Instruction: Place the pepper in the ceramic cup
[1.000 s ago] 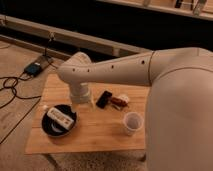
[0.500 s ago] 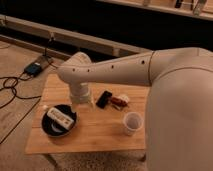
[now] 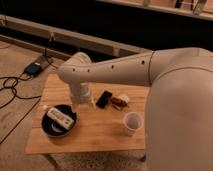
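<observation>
Hovers low on gripper, jaws spread, empty. Just beyond phone from jaws: pepper; ceramic cup farther off (same side). Might clip phone while crossing, shoving pepper away.

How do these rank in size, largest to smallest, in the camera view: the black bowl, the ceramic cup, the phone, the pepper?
Black bowl, ceramic cup, phone, pepper. Cup and phone: their order is unsure. The gripper hangs beside the phone, above the table.
</observation>
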{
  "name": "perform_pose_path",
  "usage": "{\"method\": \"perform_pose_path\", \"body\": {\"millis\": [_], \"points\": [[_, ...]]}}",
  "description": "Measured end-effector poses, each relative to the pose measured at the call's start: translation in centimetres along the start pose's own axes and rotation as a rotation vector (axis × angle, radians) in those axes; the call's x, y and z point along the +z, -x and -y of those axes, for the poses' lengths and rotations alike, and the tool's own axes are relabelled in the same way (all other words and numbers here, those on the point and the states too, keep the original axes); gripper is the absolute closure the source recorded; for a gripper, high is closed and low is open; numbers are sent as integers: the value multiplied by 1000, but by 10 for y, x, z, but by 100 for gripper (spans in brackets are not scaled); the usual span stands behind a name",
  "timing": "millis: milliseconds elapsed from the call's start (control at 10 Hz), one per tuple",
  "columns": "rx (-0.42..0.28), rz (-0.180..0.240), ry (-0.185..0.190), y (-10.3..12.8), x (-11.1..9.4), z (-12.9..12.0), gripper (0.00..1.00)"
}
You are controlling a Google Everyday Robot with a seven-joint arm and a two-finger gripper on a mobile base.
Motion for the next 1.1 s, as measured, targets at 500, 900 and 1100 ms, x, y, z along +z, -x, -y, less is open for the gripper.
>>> {"method": "perform_pose_path", "body": {"millis": [500,900,1100], "points": [[-192,5,-125,44,17,64,35],[-322,6,-145,79,23,100,35],[-366,16,-135,100,25,122,35]]}}
